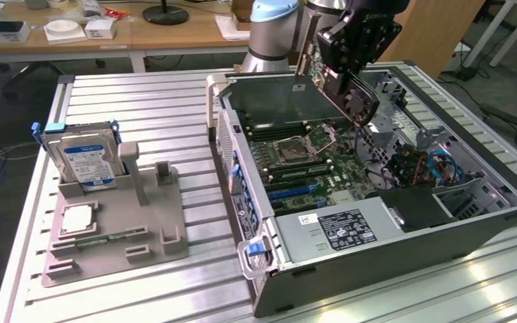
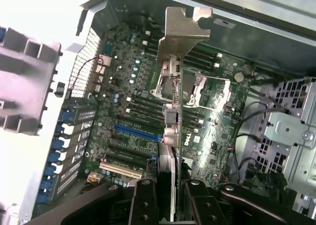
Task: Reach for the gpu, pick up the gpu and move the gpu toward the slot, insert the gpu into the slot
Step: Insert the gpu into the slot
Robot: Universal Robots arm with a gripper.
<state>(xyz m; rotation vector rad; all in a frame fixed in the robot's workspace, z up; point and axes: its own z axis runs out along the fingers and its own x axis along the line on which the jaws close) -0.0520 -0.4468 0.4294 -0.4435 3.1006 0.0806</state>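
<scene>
Pinches gpu (image 1: pixel 339 94) between gripper (image 1: pixel 349 70) fingers (image 2: pixel 143 201), high over open case (image 1: pixel 402 229).
Slants down from arm (image 1: pixel 272 30) at case's far side, clamped on card's two faces, fan (image 1: pixel 363 104) toward the exterior view's right, bracket (image 2: pixel 181 32) pointing away from wrist. Holds card in the air, apart from board (image 1: pixel 308 165) below. Leaves open room down to blue slot (image 2: pixel 136 132), with drive cage (image 2: pixel 291 131) off to one side.
</scene>
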